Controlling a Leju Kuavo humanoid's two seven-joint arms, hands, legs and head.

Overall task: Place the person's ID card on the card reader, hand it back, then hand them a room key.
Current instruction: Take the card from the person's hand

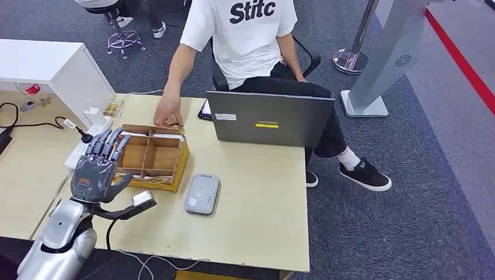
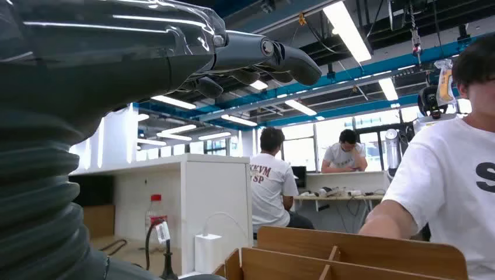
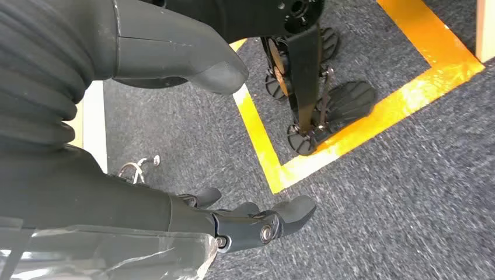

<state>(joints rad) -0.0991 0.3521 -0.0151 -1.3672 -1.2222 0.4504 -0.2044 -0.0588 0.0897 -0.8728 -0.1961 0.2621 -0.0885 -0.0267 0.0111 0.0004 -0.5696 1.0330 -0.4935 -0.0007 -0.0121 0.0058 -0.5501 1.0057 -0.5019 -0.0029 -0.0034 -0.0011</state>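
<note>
My left hand (image 1: 98, 166), empty with fingers spread, hovers at the wooden tray's (image 1: 153, 156) nine o'clock; the card reader (image 1: 202, 194) at its four o'clock lies bare. The person's hand (image 1: 168, 114) reaches in at twelve. No card placed yet, I judge; my right hand (image 3: 245, 224) hangs loosely curled, empty, over carpet.

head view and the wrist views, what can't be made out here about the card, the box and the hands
- ID card: in the head view the person's hand rests at the box rim and covers whatever it holds; too small to tell a card.
- Box contents: the left wrist view is too low, the wooden walls hide the inside.
- Reader: its markings are too small.
- Right hand: hangs over carpet, its palm hidden.
- Left hand: fingers spread, palm faces away.
</note>
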